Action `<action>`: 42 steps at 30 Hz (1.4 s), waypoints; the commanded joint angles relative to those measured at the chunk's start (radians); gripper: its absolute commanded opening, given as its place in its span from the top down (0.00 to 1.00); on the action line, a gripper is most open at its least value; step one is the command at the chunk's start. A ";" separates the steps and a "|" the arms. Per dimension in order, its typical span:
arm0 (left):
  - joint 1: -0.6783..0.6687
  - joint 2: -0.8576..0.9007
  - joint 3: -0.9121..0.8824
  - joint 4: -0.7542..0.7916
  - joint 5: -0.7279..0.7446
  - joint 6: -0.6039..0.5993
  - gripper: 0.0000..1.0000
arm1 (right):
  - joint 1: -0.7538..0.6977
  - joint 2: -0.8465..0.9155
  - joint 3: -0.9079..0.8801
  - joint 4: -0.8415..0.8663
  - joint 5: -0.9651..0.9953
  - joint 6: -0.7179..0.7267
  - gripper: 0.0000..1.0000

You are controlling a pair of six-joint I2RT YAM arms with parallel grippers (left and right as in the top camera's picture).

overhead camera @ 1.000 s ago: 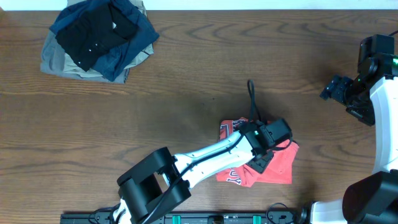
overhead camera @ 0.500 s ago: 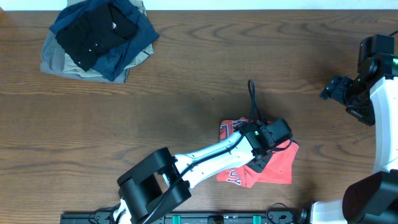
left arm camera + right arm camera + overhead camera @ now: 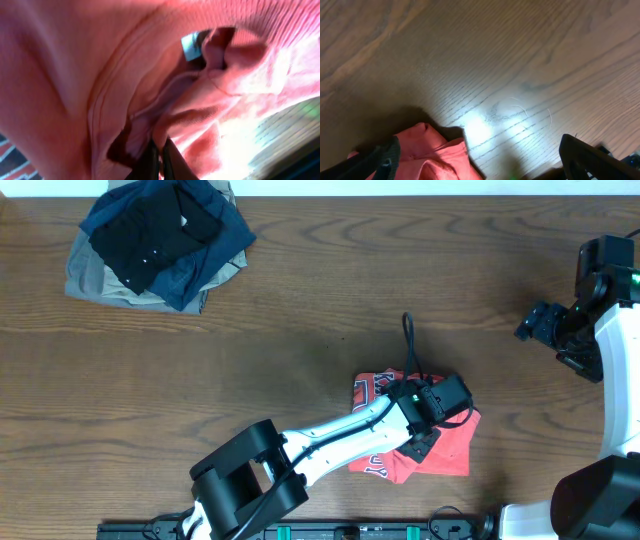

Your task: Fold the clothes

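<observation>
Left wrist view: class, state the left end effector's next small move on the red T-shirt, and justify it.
Probably a small lift of the pinched fabric. The left end effector looks shut on a bunched fold of the T-shirt, which lies crumpled, so raising it should free an edge to fold over.

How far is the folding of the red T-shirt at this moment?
Done: the red T-shirt is already down to a small, rough packet, not spread flat. In hand: the left jaws are shut on a fold of its cloth, as the left wrist view shows. Left: the edges look uneven and creased, so a neat final fold probably remains. The right jaws stand open, well away from it.
</observation>
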 commanded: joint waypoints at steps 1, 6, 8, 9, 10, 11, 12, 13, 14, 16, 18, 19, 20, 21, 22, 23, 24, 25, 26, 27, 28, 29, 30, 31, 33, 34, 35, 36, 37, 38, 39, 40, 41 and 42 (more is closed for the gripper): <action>0.001 -0.049 0.053 -0.011 0.008 0.010 0.94 | 0.003 -0.002 0.010 -0.002 0.010 -0.011 0.01; 0.001 -0.134 0.054 -0.005 0.032 0.010 0.94 | 0.003 -0.002 0.010 -0.002 0.011 -0.011 0.01; 0.001 -0.154 0.054 -0.002 0.063 0.010 0.94 | 0.003 -0.002 0.010 -0.002 0.011 -0.011 0.01; 0.000 -0.166 0.054 0.001 0.082 0.010 0.94 | 0.003 -0.002 0.010 -0.002 0.011 -0.011 0.01; 0.000 -0.176 0.054 0.007 0.110 0.010 0.94 | 0.003 -0.002 0.010 -0.002 0.011 -0.011 0.01; 0.000 -0.181 0.054 0.015 0.134 0.010 0.94 | 0.003 -0.002 0.010 -0.002 0.011 -0.011 0.01; 0.000 -0.185 0.054 0.029 0.162 0.010 0.94 | 0.003 -0.002 0.010 -0.002 0.010 -0.011 0.01; 0.000 -0.187 0.054 0.046 0.192 0.009 0.94 | 0.003 -0.002 0.010 -0.002 0.010 -0.011 0.01; 0.000 -0.187 0.054 0.060 0.212 0.009 0.94 | 0.003 -0.002 0.010 -0.002 0.011 -0.011 0.01; -0.011 -0.180 0.053 0.094 0.241 0.008 0.94 | 0.003 -0.002 0.010 -0.002 0.011 -0.011 0.01; -0.027 -0.172 0.051 0.124 0.241 0.006 0.94 | 0.003 -0.002 0.010 -0.002 0.011 -0.011 0.01; -0.035 -0.164 0.049 0.138 0.241 0.006 0.94 | 0.003 -0.002 0.010 -0.002 0.011 -0.011 0.01; -0.046 -0.159 0.047 0.152 0.241 0.006 0.94 | 0.003 -0.002 0.010 -0.002 0.011 -0.011 0.01; -0.054 -0.151 0.044 0.165 0.241 0.006 0.94 | 0.003 -0.002 0.010 -0.002 0.010 -0.011 0.01; -0.069 -0.138 0.042 0.182 0.241 0.006 0.94 | 0.003 -0.002 0.010 -0.002 0.011 -0.011 0.01; -0.079 -0.129 0.042 0.191 0.241 0.006 0.94 | 0.003 -0.002 0.010 -0.002 0.010 -0.011 0.01; -0.088 -0.118 0.042 0.202 0.241 0.006 0.94 | 0.003 -0.002 0.010 -0.002 0.011 -0.011 0.01; -0.100 -0.105 0.042 0.220 0.241 0.006 0.94 | 0.003 -0.002 0.010 -0.002 0.011 -0.011 0.01; -0.110 -0.091 0.042 0.238 0.241 0.006 0.94 | 0.003 -0.002 0.010 -0.002 0.010 -0.011 0.01; -0.118 -0.080 0.042 0.253 0.241 0.006 0.94 | 0.003 -0.002 0.010 -0.002 0.010 -0.011 0.01; -0.129 -0.066 0.042 0.271 0.241 0.006 0.94 | 0.003 -0.002 0.010 -0.002 0.011 -0.011 0.01; -0.137 -0.054 0.042 0.285 0.241 0.006 0.94 | 0.003 -0.002 0.010 -0.002 0.011 -0.011 0.01; -0.145 -0.047 0.042 0.293 0.241 0.007 0.93 | 0.003 -0.002 0.010 -0.002 0.011 -0.011 0.01; -0.153 -0.036 0.042 0.302 0.241 0.007 0.87 | 0.003 -0.002 0.010 -0.002 0.011 -0.011 0.01; -0.166 -0.027 0.042 0.312 0.241 0.011 0.72 | 0.003 -0.002 0.010 -0.002 0.011 -0.011 0.01; -0.171 -0.027 0.042 0.312 0.242 0.019 0.64 | 0.003 -0.002 0.010 -0.002 0.010 -0.011 0.01; -0.174 -0.028 0.042 0.312 0.241 0.034 0.54 | 0.003 -0.002 0.010 -0.002 0.011 -0.011 0.01; -0.174 -0.032 0.042 0.310 0.242 0.052 0.39 | 0.003 -0.002 0.010 -0.002 0.011 -0.011 0.01; -0.172 -0.043 0.042 0.303 0.241 0.059 0.33 | 0.003 -0.002 0.010 -0.002 0.011 -0.011 0.01; -0.169 -0.051 0.043 0.299 0.241 0.060 0.30 | 0.003 -0.002 0.010 -0.002 0.011 -0.011 0.01; -0.162 -0.069 0.043 0.292 0.241 0.059 0.29 | 0.003 -0.002 0.010 -0.002 0.010 -0.011 0.01; -0.153 -0.087 0.043 0.283 0.241 0.059 0.29 | 0.003 -0.002 0.010 -0.002 0.011 -0.011 0.01; -0.141 -0.111 0.043 0.272 0.241 0.059 0.29 | 0.003 -0.002 0.010 -0.002 0.011 -0.011 0.01; -0.127 -0.132 0.043 0.258 0.241 0.058 0.29 | 0.003 -0.002 0.010 -0.002 0.011 -0.011 0.01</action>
